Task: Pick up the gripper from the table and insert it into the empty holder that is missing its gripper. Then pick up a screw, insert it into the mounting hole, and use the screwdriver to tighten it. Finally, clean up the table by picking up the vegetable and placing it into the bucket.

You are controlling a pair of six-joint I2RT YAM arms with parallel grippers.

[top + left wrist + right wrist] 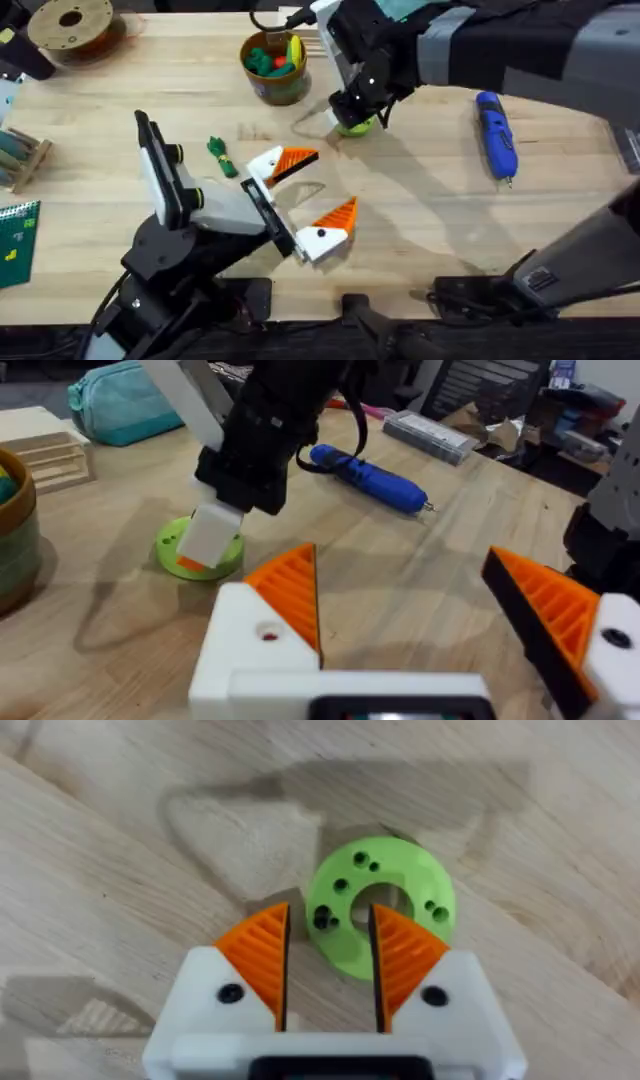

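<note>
My left gripper (pixel 333 180) (pixel 400 555) hovers open and empty above the table's middle. The orange gripper piece (pixel 297 158) (pixel 290 595) sits in the white holder (pixel 262 168) (pixel 250 650), whose mounting hole (pixel 268 632) looks empty. The twin block (pixel 320 238) has a black screw head. My right gripper (pixel 352 118) (pixel 328 915) hangs low over a bright green disc (pixel 358 127) (pixel 400 870), narrowly open astride its rim. The blue screwdriver (pixel 497 135) (pixel 368 475) lies at the right. The dark green vegetable (pixel 220 156) lies left of the holder. The bucket (pixel 262 88) stands behind.
The bucket holds several toy vegetables. A filament spool (pixel 70 25) sits at the back left, with a wooden rack (pixel 20 155) and a green spiral notebook (pixel 15 235) on the left edge. A teal pouch (pixel 125 400) lies beyond the disc.
</note>
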